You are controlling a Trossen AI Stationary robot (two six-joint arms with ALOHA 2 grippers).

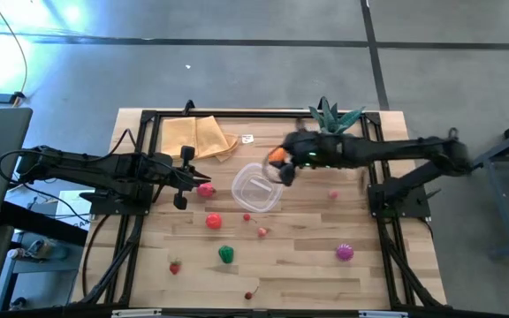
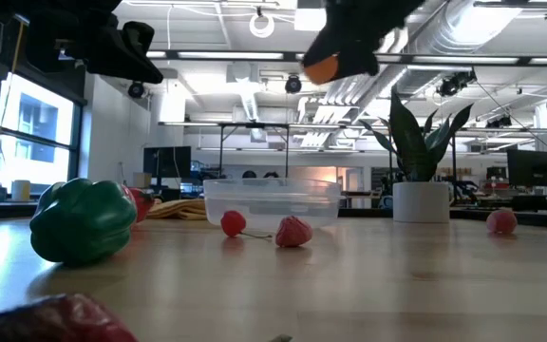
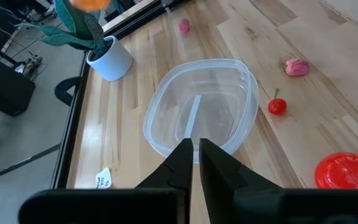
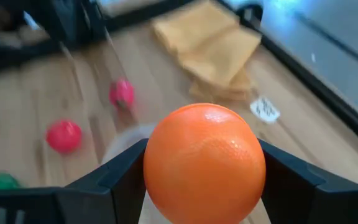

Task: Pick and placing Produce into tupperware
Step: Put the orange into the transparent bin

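Right tool [image 1: 278,164] clamped on the orange [image 4: 204,163], held in the air at the 1 o'clock rim of the tupperware [image 1: 256,187]; in the low view the orange sits well above the container. Right wrist view: fingers [image 4: 122,176] press both sides of the fruit.

Left tool [image 1: 184,177] pinched closed, holding nothing, parked at 9 o'clock of the tupperware, tips aimed at it.

Tupperware is near table [image 1: 378,274] centre, upright, no lid, looks empty.

Loose produce on the table:
- pink-red piece [image 1: 205,189] just beside the left tool, 9 o'clock of the tupperware
- red tomato-like piece [image 1: 213,221] at 7 o'clock
- green pepper [image 1: 226,254] at 6–7 o'clock, farther out
- small strawberry [image 1: 175,267] at 7 o'clock, well apart
- small red piece [image 1: 262,232] at 6 o'clock
- cherry [image 1: 248,294] near the front edge
- purple piece [image 1: 344,253] at 4 o'clock
- small pink piece [image 1: 333,195] at 3 o'clock

Yellow cloth [image 1: 198,137] at 11 o'clock, potted plant [image 1: 332,117] at 1 o'clock.
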